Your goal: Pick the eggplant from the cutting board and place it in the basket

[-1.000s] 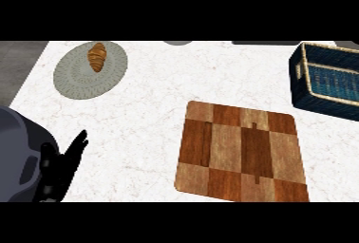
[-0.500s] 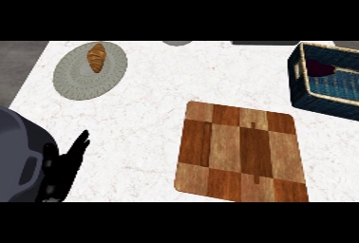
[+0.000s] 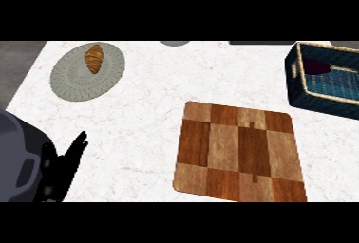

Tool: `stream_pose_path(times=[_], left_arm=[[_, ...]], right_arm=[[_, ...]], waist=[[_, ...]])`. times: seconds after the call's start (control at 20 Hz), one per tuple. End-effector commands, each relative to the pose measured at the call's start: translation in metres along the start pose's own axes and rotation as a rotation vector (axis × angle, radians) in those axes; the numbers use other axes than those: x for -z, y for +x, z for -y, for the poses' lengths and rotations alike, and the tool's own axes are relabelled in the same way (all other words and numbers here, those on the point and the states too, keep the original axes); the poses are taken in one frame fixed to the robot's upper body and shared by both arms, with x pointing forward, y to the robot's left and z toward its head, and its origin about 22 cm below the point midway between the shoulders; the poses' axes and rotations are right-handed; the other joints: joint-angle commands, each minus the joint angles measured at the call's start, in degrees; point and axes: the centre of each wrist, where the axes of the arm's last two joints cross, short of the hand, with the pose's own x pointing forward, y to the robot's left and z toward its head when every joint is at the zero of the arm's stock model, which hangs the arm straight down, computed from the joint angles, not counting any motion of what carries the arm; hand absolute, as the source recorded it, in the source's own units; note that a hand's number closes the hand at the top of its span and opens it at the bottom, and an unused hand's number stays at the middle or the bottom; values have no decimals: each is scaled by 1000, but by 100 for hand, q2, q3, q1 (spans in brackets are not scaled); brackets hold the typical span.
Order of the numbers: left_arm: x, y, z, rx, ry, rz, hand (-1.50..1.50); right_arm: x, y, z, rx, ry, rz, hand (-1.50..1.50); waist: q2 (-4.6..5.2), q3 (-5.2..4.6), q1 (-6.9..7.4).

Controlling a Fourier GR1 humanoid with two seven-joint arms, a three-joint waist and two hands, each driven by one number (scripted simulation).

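The dark purple eggplant (image 3: 316, 66) lies inside the blue woven basket (image 3: 319, 97) at the upper right; only part of it shows above the basket's near wall. The checkered wooden cutting board (image 3: 240, 152) sits right of centre with nothing on it. My left hand (image 3: 64, 163) rests at the lower left edge, fingers straight and pointing up, holding nothing. My right hand is out of the picture.
A grey round plate (image 3: 79, 83) with a croissant (image 3: 94, 57) on it stands at the upper left. A grey object (image 3: 174, 43) is cut off by the top edge. The white marble counter (image 3: 151, 95) ends at a dark strip on the left.
The eggplant has come into sight inside the basket, where one second ago none showed. The left hand has not moved.
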Motion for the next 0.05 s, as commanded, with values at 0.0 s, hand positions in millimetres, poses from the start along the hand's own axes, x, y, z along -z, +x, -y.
stream_pose_path(times=[0.0], left_arm=[[3,-8,-8,-19,-3,-57,0]], right_arm=[[2,-25,44,5,-32,-55,-150]], waist=[[33,-26,-20]])
